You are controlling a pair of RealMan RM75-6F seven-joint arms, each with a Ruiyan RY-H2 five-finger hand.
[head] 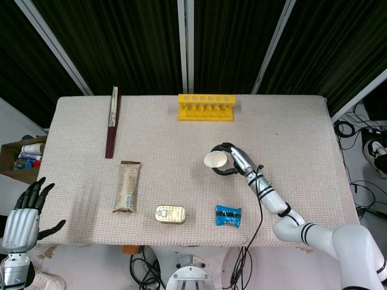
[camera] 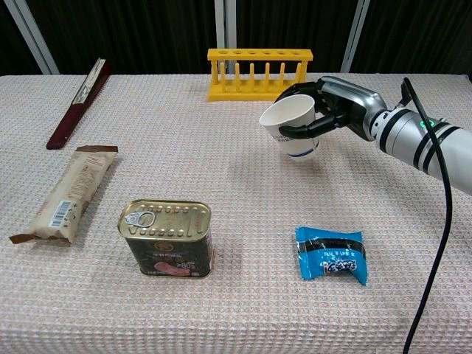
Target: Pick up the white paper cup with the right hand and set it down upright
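The white paper cup [camera: 290, 127] hangs above the table, right of centre, its mouth tilted up and to the left. My right hand [camera: 335, 110] grips it from the right, fingers wrapped around its wall. From the head view the cup [head: 216, 160] shows its open rim, with the right hand [head: 233, 161] beside it. My left hand [head: 24, 214] hangs open off the table's front left corner, holding nothing.
A yellow tube rack [camera: 258, 74] stands behind the cup. A blue snack packet [camera: 330, 253] lies in front of it, a tin can [camera: 167, 237] at the front centre, a wrapped bar [camera: 67, 192] to the left, and a dark flat box [camera: 80, 102] at the far left.
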